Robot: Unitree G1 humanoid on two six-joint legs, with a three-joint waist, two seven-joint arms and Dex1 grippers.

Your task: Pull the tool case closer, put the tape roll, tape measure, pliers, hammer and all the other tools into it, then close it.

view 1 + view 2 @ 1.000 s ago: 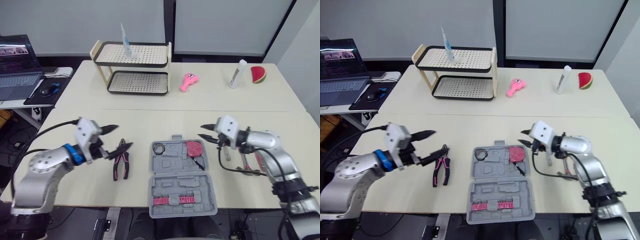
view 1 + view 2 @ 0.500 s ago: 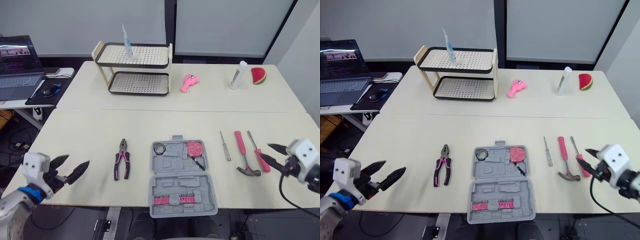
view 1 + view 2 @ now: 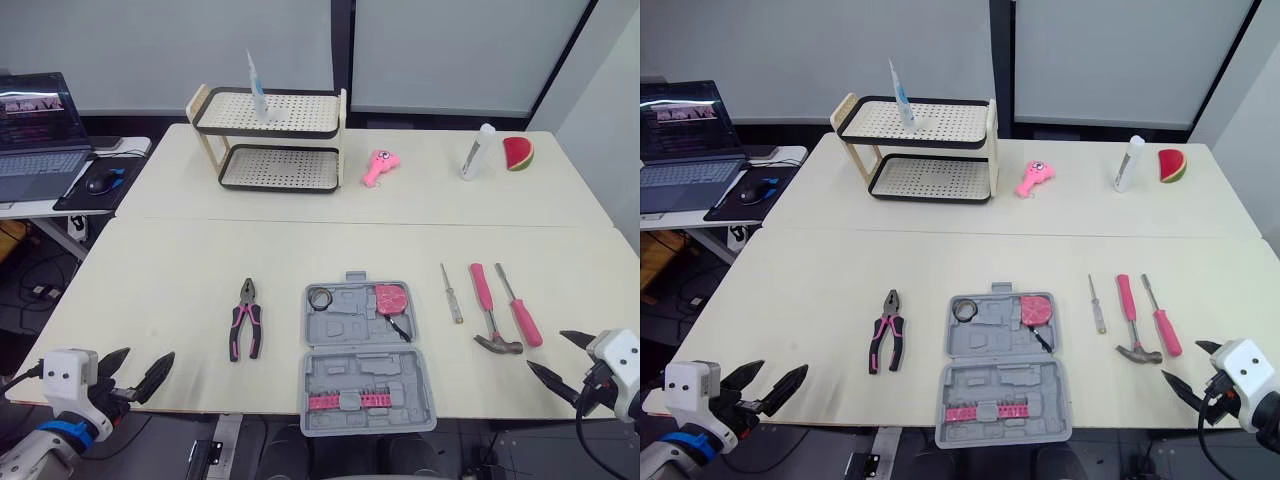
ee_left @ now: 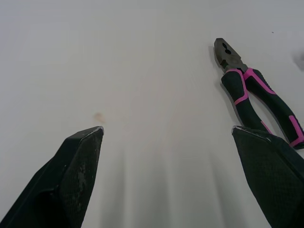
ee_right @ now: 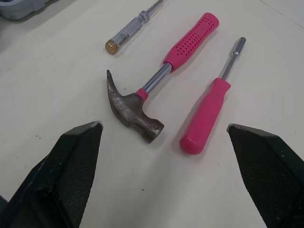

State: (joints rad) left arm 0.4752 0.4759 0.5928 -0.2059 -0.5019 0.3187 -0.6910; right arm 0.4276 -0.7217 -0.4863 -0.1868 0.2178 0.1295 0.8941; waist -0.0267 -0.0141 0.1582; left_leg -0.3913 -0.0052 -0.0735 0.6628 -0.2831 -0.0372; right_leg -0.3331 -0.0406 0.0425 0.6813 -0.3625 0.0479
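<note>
The tool case [image 3: 365, 375] lies open at the middle of the surface's near edge. The tape roll [image 3: 319, 297] and pink tape measure [image 3: 389, 297] are already seated in its far half. The pliers [image 3: 246, 320] lie just left of it. To its right, the hammer [image 3: 481, 288] lies between a slim tester screwdriver [image 3: 451, 293] and a pink-handled screwdriver [image 3: 524, 322]. The left gripper [image 3: 148, 355] and right gripper [image 3: 545, 350] hover by the near edge, one toward each corner, jaws spread and empty. The hammer is probably head-heavy, so gripping its dimpled handle close to the steel head should stop it swinging. The pliers' rubbery handles should take a pinch across both.
</note>
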